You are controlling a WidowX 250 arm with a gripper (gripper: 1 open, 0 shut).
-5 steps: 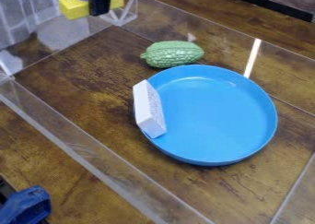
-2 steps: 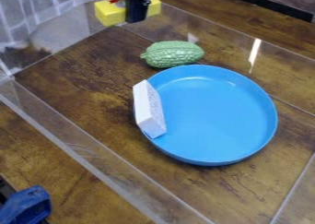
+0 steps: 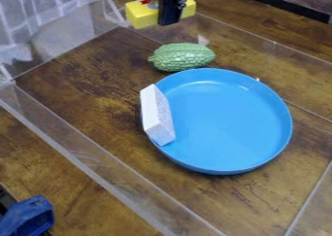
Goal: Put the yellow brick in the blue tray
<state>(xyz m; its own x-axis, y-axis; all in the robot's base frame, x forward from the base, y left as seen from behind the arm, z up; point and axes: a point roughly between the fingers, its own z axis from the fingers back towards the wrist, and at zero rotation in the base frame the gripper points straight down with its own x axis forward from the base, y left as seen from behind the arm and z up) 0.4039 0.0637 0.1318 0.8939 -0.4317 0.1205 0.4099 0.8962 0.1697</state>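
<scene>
The yellow brick [image 3: 144, 13] hangs in the air at the top of the camera view, gripped by my gripper [image 3: 169, 11], whose dark fingers are shut on it. Brick and gripper sit above the wooden table, up and left of the blue tray [image 3: 247, 143]. The tray is a large round dish lying on the table at the centre right. Only the lower tips of the gripper show; the rest is cut off by the top edge.
A bumpy green oval object [image 3: 182, 56] lies just beyond the tray's far rim, below the held brick. A white-grey block [image 3: 155, 115] leans on the tray's left rim. A clear plastic wall [image 3: 78, 152] borders the table's left side.
The gripper has carried the yellow brick to the right along the top of the view, from the far left corner to a spot above the green object.
</scene>
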